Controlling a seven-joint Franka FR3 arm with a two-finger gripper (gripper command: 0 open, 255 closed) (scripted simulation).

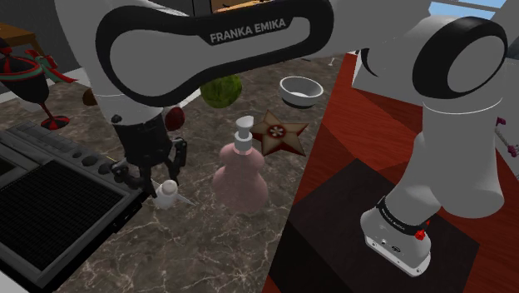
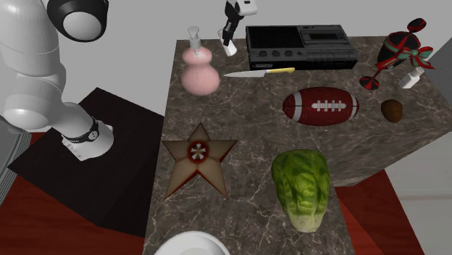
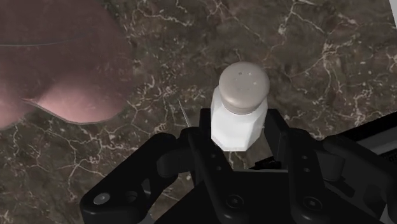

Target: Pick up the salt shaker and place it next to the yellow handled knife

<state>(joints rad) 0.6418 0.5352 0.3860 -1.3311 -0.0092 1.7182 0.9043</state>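
The salt shaker (image 3: 240, 105), a white faceted body under a rounded beige cap, is clasped between the two black fingers of my gripper (image 3: 240, 128). From the shoulder view the gripper (image 1: 160, 176) holds the shaker (image 1: 169, 193) tilted, low over the dark marble counter (image 1: 208, 241), between the black cassette recorder and the pink pump bottle (image 1: 241, 176). In the second exterior view the shaker (image 2: 230, 49) hangs under the gripper (image 2: 231, 32), just behind the tip of the yellow-handled knife (image 2: 262, 72), which lies flat in front of the cassette recorder.
The pink pump bottle (image 2: 199, 72) stands close to the shaker. On the counter also lie a football (image 2: 320, 106), a star-shaped dish (image 2: 197, 156), a head of lettuce (image 2: 303, 187), a dark goblet (image 2: 395, 54) and a white bowl (image 1: 300, 89).
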